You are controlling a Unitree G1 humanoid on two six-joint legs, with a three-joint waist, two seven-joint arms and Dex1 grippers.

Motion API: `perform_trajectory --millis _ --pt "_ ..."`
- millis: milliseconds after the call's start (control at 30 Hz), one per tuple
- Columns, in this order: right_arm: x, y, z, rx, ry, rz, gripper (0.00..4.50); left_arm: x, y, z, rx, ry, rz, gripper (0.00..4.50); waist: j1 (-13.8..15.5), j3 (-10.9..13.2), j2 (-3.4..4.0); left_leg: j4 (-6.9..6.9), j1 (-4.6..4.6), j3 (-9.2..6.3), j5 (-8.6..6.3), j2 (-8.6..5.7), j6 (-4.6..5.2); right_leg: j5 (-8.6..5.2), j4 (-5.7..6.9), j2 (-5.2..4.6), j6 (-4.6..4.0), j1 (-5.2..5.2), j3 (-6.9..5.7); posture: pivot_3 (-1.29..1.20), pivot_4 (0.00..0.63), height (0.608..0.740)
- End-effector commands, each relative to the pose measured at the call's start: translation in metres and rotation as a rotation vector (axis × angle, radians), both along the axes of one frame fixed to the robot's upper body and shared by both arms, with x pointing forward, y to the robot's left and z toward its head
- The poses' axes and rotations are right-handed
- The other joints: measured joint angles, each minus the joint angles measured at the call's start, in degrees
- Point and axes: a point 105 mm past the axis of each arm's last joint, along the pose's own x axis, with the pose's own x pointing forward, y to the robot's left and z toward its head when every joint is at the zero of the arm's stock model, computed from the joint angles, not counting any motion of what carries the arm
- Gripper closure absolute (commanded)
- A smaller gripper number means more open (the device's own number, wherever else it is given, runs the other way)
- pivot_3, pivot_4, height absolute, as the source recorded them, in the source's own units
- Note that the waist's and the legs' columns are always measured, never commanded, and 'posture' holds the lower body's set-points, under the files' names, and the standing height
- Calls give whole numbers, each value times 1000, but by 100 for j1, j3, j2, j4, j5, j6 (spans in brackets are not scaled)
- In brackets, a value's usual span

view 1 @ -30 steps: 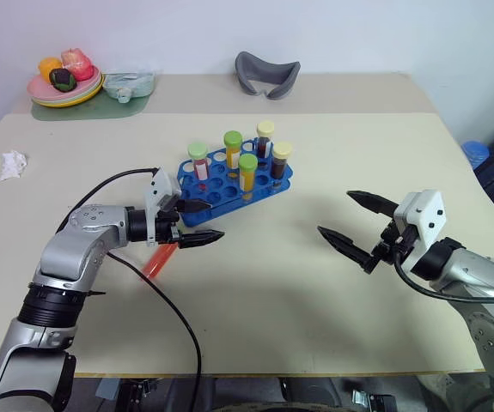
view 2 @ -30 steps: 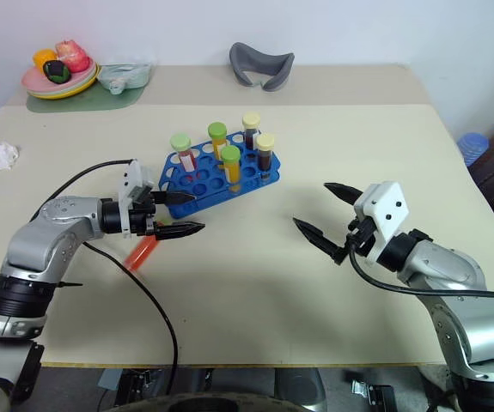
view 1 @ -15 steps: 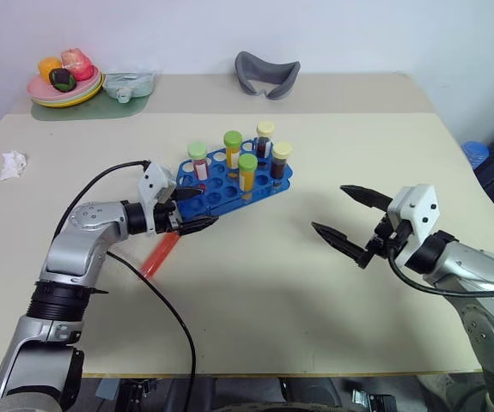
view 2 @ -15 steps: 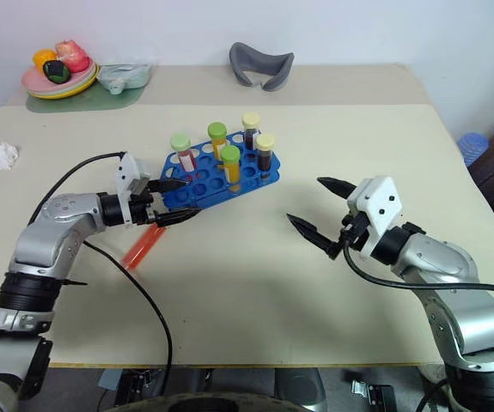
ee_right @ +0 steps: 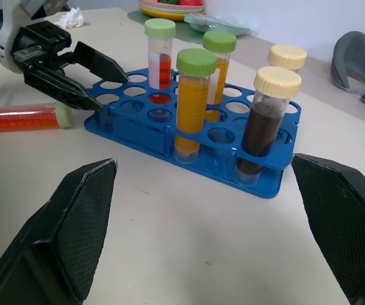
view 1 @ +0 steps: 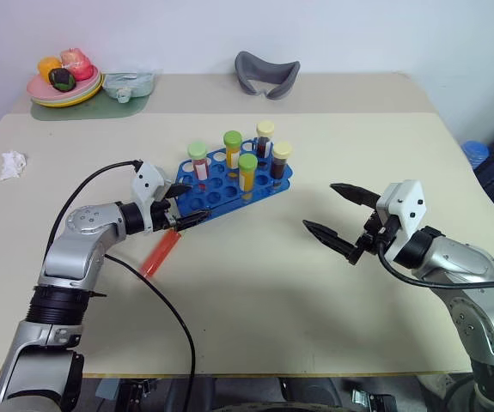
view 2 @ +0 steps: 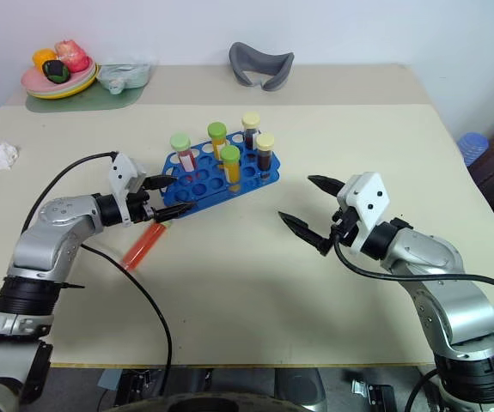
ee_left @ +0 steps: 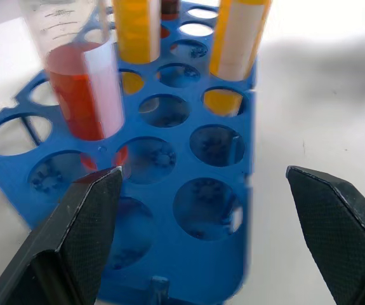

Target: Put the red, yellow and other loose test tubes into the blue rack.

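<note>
My left claw (view 1: 186, 204) gapes wide at the near end of the rack (view 1: 229, 187), red tube (view 1: 160, 254) lying just beside; my right claw (view 1: 332, 212), equally wide, hangs well apart.

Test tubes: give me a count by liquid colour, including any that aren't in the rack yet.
Red liquid: 2, one standing in the blue rack at, one lying on the table at
Orange-yellow liquid: 2 at and
Dark-brown liquid: 2 at and
Total: 6 tubes, 5 standing in the rack, 1 loose
</note>
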Motion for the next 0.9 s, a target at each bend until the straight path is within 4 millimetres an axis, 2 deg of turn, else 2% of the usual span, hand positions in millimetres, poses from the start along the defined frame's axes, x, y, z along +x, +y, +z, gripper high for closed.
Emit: perform_trajectory --millis 33,133,233,500,700,900 --pt "-1 -2 6 8 -39 -1 0 -28 -12 26 -70 -34 -168 284 -5 0 0 -1 0 0 0 0 0 0 0 0 0 -1 0 0 150 740" --pt "0 -1 6 11 -41 0 0 -43 -17 29 -75 8 -247 284 0 0 1 -1 1 0 0 2 0 0 1 1 0 0 0 0 150 740" --pt "1 -1 6 13 -43 -1 0 -46 -20 21 17 95 -250 284 -6 1 1 1 1 0 0 2 0 0 2 2 0 2 0 0 150 740" --pt "-6 -4 5 17 -48 -24 0 -31 -27 10 325 138 -130 284 1 2 -1 -1 -2 0 -1 1 1 0 -2 3 0 -2 0 0 150 740" --pt "-5 -5 8 19 -57 -45 0 -25 -28 5 381 192 -110 284 -45 2 -1 -1 -1 0 -1 2 1 0 1 6 0 -2 0 0 150 740" --pt "-4 -6 8 23 -58 -57 0 -6 -27 10 378 139 -18 284 -82 2 -1 0 -1 0 -1 1 1 0 0 4 0 0 0 0 150 740"
